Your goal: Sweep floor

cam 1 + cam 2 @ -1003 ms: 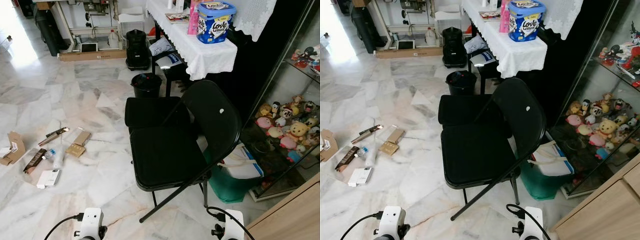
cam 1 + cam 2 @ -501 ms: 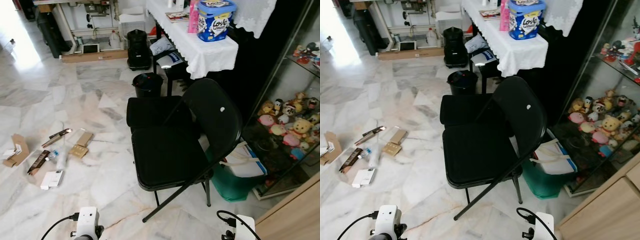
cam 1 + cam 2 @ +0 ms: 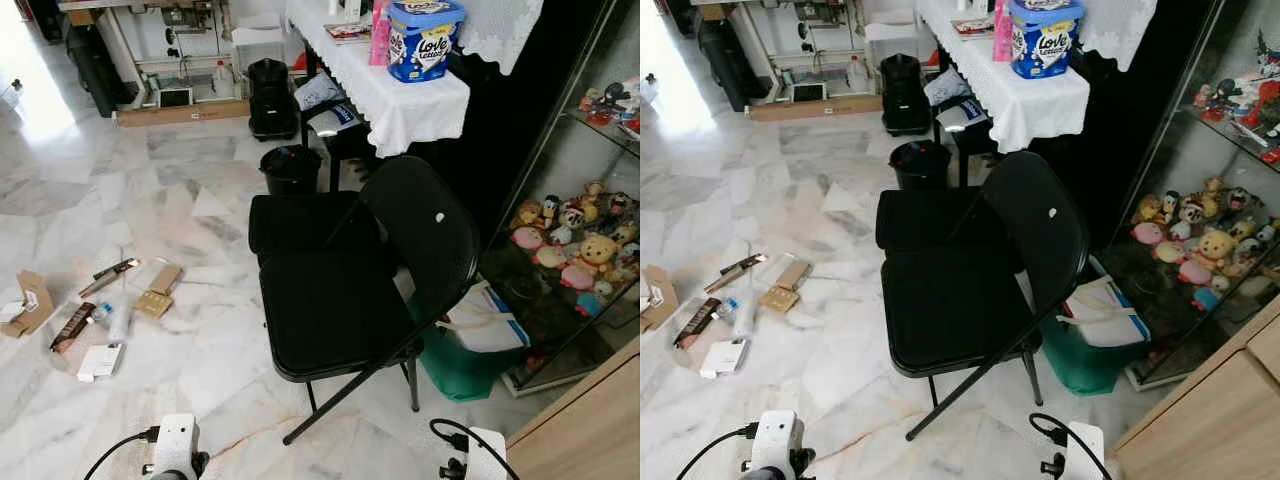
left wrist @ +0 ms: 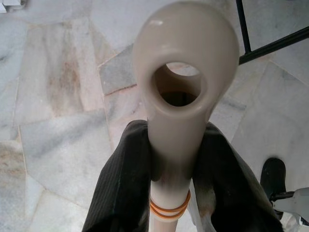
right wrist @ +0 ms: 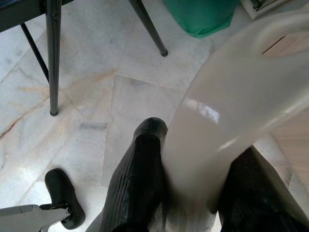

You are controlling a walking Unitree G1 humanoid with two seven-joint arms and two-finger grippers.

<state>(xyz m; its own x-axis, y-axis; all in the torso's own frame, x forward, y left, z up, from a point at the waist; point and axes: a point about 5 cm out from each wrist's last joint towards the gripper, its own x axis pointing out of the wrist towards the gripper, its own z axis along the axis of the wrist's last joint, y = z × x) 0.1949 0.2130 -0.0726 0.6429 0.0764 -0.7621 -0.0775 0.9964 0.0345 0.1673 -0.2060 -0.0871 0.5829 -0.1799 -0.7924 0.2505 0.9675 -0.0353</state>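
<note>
Litter point(image 3: 105, 315) strewn on marble floor point(image 3: 190, 215).

The lower part of each cream handle point(image 4: 186, 87) is hidden between black fingers point(image 4: 120, 188), and the chair point(image 3: 350, 290) legs are partly cut off.

The blue tub point(image 3: 424, 38) on the white-clothed table point(image 3: 400, 95), far and right of centre, bears the words "Love Letters" in white script on its side. The printing on the cartons point(image 3: 100, 360) scattered over the floor at the left is too small to read, as is the cover of the magazine point(image 3: 348, 33) lying on the table.
</note>
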